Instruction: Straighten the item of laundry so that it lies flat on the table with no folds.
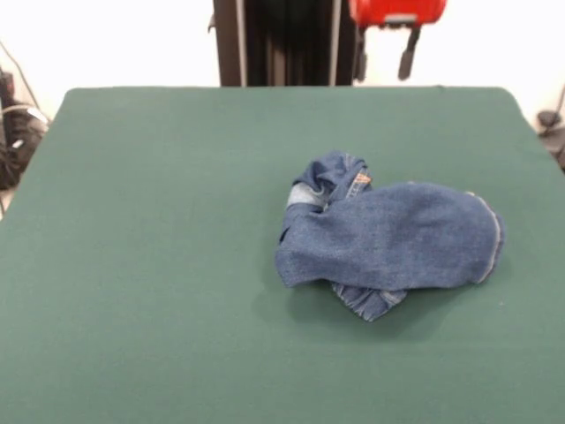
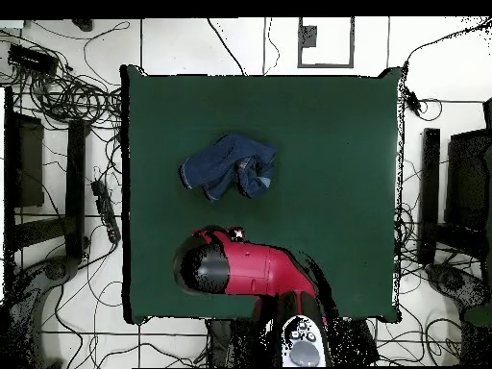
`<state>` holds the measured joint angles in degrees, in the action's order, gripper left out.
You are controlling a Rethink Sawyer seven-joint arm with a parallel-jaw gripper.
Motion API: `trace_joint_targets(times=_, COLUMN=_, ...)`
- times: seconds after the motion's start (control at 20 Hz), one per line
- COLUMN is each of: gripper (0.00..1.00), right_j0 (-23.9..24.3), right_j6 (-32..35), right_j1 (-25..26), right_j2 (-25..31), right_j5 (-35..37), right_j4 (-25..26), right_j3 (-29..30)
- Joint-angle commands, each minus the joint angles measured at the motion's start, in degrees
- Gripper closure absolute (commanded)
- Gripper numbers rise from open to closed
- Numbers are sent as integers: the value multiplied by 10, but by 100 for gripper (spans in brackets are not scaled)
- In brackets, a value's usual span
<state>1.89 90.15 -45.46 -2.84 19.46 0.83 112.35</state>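
The small blue denim jeans [image 1: 388,234] lie crumpled in a folded heap right of the middle of the dark green table [image 1: 159,265]. A bit of orange stitching shows at the top of the heap. In the overhead view the jeans [image 2: 229,165] lie left of the table's [image 2: 336,144] middle. My gripper [image 1: 384,66] hangs at the top edge of the front view, above the table's far edge, well apart from the jeans. Its two dark fingers [image 1: 408,55] stand apart with nothing between them. In the overhead view the red arm [image 2: 240,269] covers the gripper.
The black pedestal column [image 1: 282,42] stands behind the table's far edge. Cables and dark equipment [image 2: 58,125] lie on the floor around the table.
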Motion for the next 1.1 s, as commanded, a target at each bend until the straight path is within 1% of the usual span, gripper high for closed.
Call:
trace_joint_targets(times=0.05, gripper=0, right_j0=-33, right_j6=107, right_j1=95, right_j2=-19, right_j5=-105, right_j4=22, right_j3=-75)
trace_joint_targets(times=0.15, gripper=0, right_j0=-50, right_j6=113, right_j1=119, right_j2=-38, right_j5=-144, right_j4=17, right_j3=-100)
trace_joint_targets(times=0.3, gripper=0, right_j0=-65, right_j6=118, right_j1=175, right_j2=-56, right_j5=-201, right_j4=-2, right_j3=-133)
trace_joint_targets(times=0.45, gripper=0, right_j0=-66, right_j6=120, right_j1=209, right_j2=-56, right_j5=-230, right_j4=-16, right_j3=-143)
trace_joint_targets(times=0.5, gripper=0, right_j0=-63, right_j6=120, right_j1=224, right_j2=-55, right_j5=-231, right_j4=-25, right_j3=-158)
trace_joint_targets(times=0.65, gripper=0, right_j0=-59, right_j6=124, right_j1=244, right_j2=-49, right_j5=-274, right_j4=-32, right_j3=-165)
trace_joint_targets(times=0.75, gripper=0, right_j0=-51, right_j6=127, right_j1=259, right_j2=-39, right_j5=-288, right_j4=-40, right_j3=-175)
trace_joint_targets(times=1.05, gripper=0, right_j0=-55, right_j6=114, right_j1=295, right_j2=-51, right_j5=-302, right_j4=-57, right_j3=-204)
trace_joint_targets(times=1.1, gripper=0, right_j0=-53, right_j6=116, right_j1=295, right_j2=-49, right_j5=-312, right_j4=-52, right_j3=-197)
